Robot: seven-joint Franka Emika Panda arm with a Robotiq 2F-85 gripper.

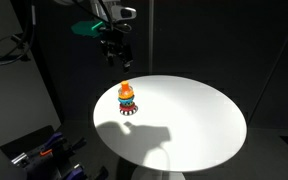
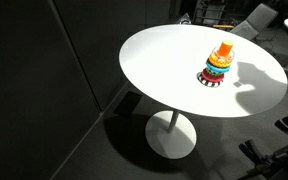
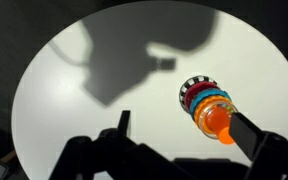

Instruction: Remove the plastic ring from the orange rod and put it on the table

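One gripper [image 1: 112, 48] on one arm hangs in the air well above the table [image 1: 199, 125], up and a bit to the side of the toy. In the wrist view the gripper [image 3: 179, 125] is open: two dark fingers [image 3: 122, 125] are spread wide and not touching the toy. There is one ring-stacking toy. Its one orange rod [image 3: 220, 124] stands upright with the rounded tip on top, and it sits on one black-and-white striped base [image 3: 192, 82] resting on the tabletop. The coloured rings [image 3: 206, 100] are stacked around the rod. I count about three: red lowest, blue above it, and a yellow-orange one just under the tip. The exact number is hard to tell at this size. All of them sit on the rod, none on the table. In both exterior views the orange rod [image 1: 125, 88] [image 2: 224, 48] stands toward one side of the top, not at the middle. The toy's table is round with a white top [image 2: 164, 55] [image 3: 64, 90], on one white pedestal foot [image 2: 172, 135] seen in an exterior view. One big dark shadow [image 3: 134, 60] of the arm falls across the tabletop beside the toy, and it also shows in an exterior view [image 1: 149, 135]. The surroundings are dark. There is some clutter at the frame edges that is too dim to name.
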